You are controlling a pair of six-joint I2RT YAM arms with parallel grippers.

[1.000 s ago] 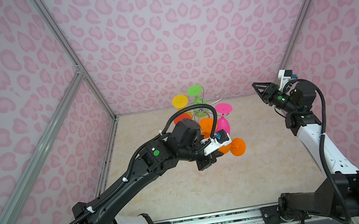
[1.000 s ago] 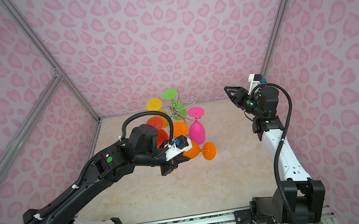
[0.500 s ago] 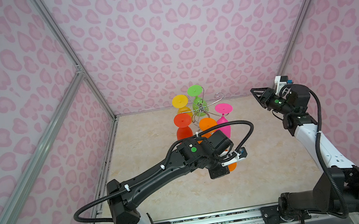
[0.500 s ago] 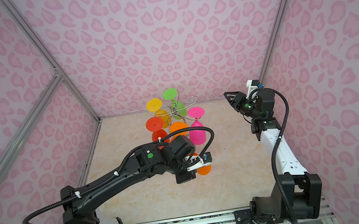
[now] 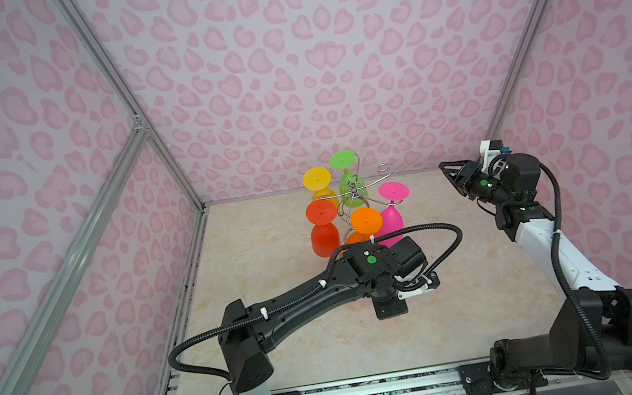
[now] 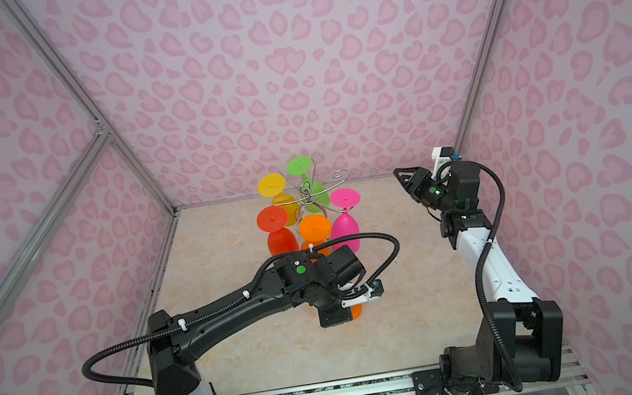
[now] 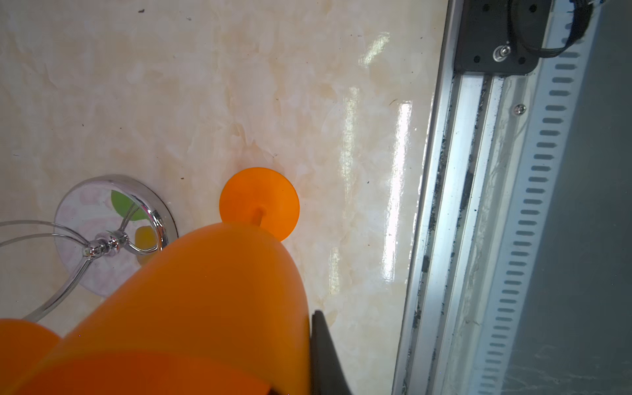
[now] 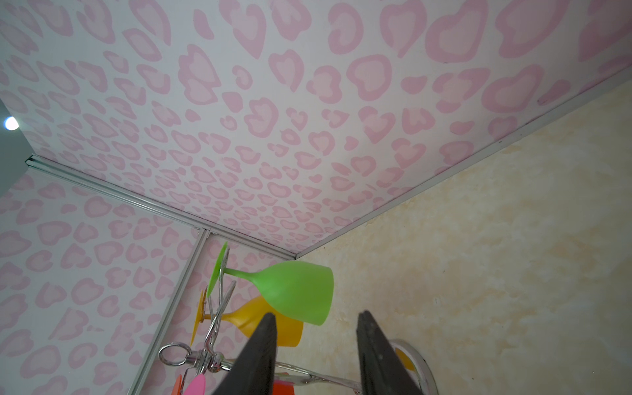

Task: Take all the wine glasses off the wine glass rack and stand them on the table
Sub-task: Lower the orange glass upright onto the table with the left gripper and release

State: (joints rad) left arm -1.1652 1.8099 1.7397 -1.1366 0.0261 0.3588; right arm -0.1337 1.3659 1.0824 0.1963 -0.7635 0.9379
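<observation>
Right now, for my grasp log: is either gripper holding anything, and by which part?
The left gripper grips an orange wine glass by its bowl; the right gripper is open, holding nothing.

The left arm (image 6: 238, 310) hides the orange wine glass (image 6: 357, 311) but for a sliver; the left wrist view's edge cuts its bowl.

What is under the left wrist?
An orange wine glass, foot toward the marble tabletop. In both top views the wrist hides it almost entirely; whether the foot touches down is unclear.
</observation>
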